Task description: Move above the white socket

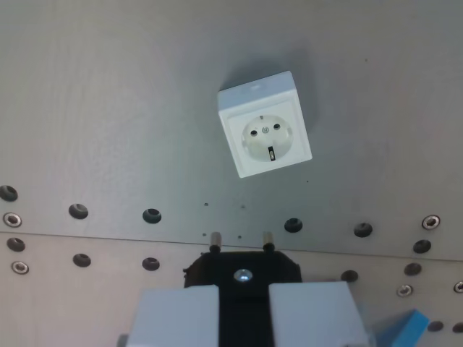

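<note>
socket [265, 124] white, boxy plastic cube, smooth faces, slightly rotated, sits on surface [108, 108] in upper middle of wrist view. round recessed face, two pin holes, small dark slot below. surface dull grey brushed metal, matte, two rows of round holes [151, 215] across lower part, some with shiny screws. claw [243, 307] at bottom edge, pale blocky fingers [177, 314] clamped on black plug [242, 271], two metal pins [215, 241] pointing toward socket, well apart from it. blue piece [405, 329] in bottom right corner.

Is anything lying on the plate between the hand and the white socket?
Nothing visible. Only bare plate and a row of holes separate the hand, clamped on the black plug, from the white socket.
</note>
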